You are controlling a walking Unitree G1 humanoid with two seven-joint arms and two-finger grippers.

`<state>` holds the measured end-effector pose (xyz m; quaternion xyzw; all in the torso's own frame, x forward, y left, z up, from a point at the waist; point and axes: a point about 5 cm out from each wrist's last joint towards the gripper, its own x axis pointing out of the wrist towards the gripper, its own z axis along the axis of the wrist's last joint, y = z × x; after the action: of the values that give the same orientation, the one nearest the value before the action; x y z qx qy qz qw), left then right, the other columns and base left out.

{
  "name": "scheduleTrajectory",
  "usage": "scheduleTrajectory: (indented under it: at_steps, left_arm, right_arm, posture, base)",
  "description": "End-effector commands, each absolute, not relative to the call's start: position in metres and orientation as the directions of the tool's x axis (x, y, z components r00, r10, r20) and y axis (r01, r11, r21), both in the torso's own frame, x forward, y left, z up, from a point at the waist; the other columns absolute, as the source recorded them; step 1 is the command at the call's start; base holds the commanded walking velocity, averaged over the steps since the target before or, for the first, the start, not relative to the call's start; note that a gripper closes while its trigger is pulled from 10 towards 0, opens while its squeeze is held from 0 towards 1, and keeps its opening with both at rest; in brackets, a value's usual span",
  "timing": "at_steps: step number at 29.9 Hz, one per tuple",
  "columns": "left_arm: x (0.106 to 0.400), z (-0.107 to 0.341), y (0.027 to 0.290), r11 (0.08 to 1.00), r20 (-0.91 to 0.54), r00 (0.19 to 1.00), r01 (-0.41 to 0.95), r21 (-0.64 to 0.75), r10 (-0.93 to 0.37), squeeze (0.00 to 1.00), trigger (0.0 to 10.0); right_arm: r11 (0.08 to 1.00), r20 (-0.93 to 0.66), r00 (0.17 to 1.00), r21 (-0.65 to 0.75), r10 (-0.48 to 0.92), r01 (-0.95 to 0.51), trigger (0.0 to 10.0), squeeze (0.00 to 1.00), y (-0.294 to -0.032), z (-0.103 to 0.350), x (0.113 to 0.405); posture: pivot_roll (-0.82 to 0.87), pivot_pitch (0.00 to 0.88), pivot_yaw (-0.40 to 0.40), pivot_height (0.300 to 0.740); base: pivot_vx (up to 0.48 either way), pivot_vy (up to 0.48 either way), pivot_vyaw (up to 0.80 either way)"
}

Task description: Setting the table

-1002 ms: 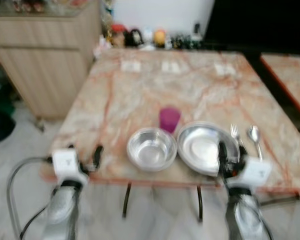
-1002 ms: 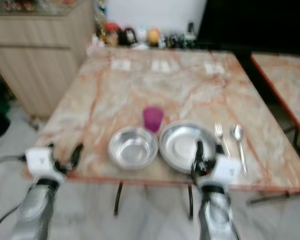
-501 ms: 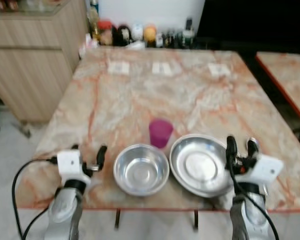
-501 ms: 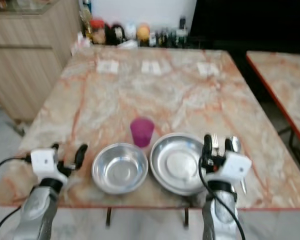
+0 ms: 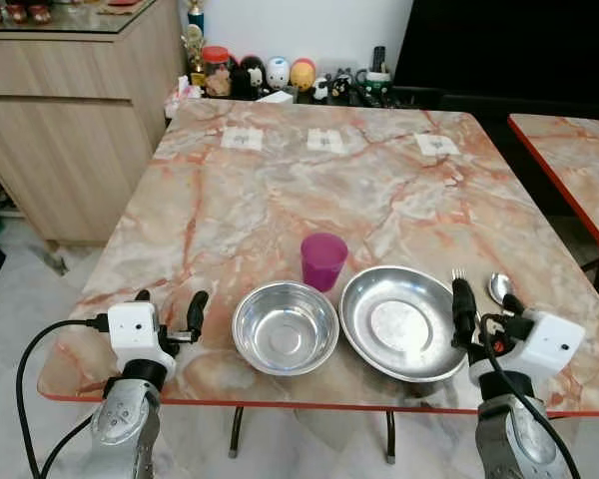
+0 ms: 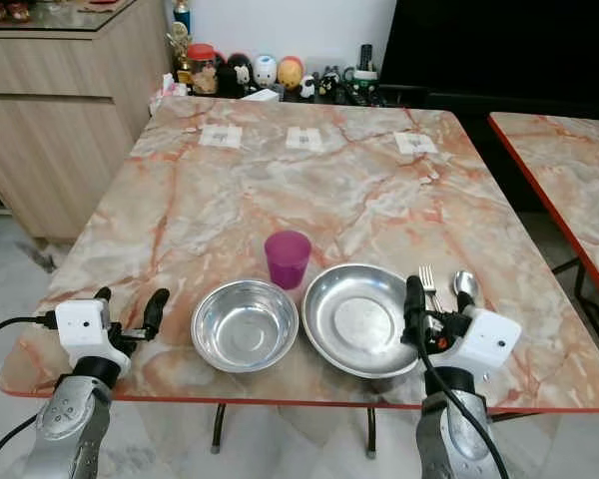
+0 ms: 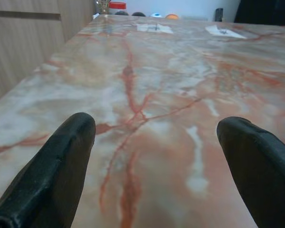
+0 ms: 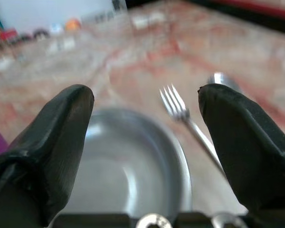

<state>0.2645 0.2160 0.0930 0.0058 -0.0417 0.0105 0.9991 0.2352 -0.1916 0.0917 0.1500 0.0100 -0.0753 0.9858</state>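
On the marble table (image 5: 280, 200), near its front edge, a purple cup (image 5: 323, 260) stands behind a steel bowl (image 5: 285, 327) and a steel plate (image 5: 402, 323). A fork (image 6: 428, 281) and a spoon (image 6: 465, 284) lie right of the plate. My right gripper (image 5: 487, 307) is open, low over the fork and spoon handles by the plate's right rim. The right wrist view shows the plate (image 8: 133, 161), the fork (image 8: 180, 111) and the spoon (image 8: 221, 80) between its fingers. My left gripper (image 5: 168, 304) is open over bare marble (image 7: 152, 118) left of the bowl, holding nothing.
Three small paper cards (image 5: 326, 141) lie on the far half of the table. Jars and figurines (image 5: 280, 75) line the far edge. A wooden cabinet (image 5: 70, 120) stands at the left. A second marble table (image 5: 569, 160) is at the right, across a narrow gap.
The camera has moved closer to the table and the blur has cleared. Both grippers have come forward from the front edge to over the tabletop, still open.
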Motion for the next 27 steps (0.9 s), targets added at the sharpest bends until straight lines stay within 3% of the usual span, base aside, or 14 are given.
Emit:
scheduleTrajectory:
  at_steps: [1, 5, 10, 21, 27]
  left_arm:
    - [0.267, 0.096, 0.226, 0.999, 0.093, 0.995, -0.042, 0.03, 0.039, 0.0, 10.0]
    - [0.261, 0.101, 0.24, 0.993, 0.082, 0.996, 0.009, 0.115, -0.019, 0.0, 10.0]
    - [0.255, 0.102, 0.257, 0.989, 0.069, 0.998, -0.018, 0.147, 0.008, 0.0, 10.0]
    - [0.255, 0.096, 0.243, 0.993, 0.067, 0.998, -0.006, 0.12, -0.002, 0.0, 10.0]
    - [0.254, 0.095, 0.244, 0.993, 0.063, 0.998, -0.005, 0.116, -0.003, 0.0, 10.0]
  right_arm:
    - [0.95, -0.101, 0.984, 0.263, -0.148, 0.17, 10.0, 0.0, -0.2, 0.088, 0.233]
    - [0.949, -0.151, 0.975, 0.244, -0.166, 0.199, 10.0, 0.0, -0.213, 0.087, 0.232]
    - [0.956, -0.132, 0.98, 0.235, -0.146, 0.175, 10.0, 0.0, -0.217, 0.092, 0.233]
    - [0.908, -0.171, 0.983, 0.398, -0.065, 0.129, 10.0, 0.0, -0.201, 0.086, 0.239]
    - [0.892, -0.209, 0.969, 0.401, -0.13, 0.206, 10.0, 0.0, -0.21, 0.079, 0.234]
  posture:
    - [0.07, 0.08, -0.074, 0.74]
    - [0.07, 0.079, -0.071, 0.74]
    - [0.07, 0.083, -0.074, 0.74]
    - [0.07, 0.081, -0.077, 0.74]
    - [0.07, 0.077, -0.076, 0.74]
  base:
    - [0.0, 0.0, 0.0]
    - [0.0, 0.0, 0.0]
    - [0.0, 0.0, 0.0]
    - [0.0, 0.0, 0.0]
    - [0.0, 0.0, 0.0]
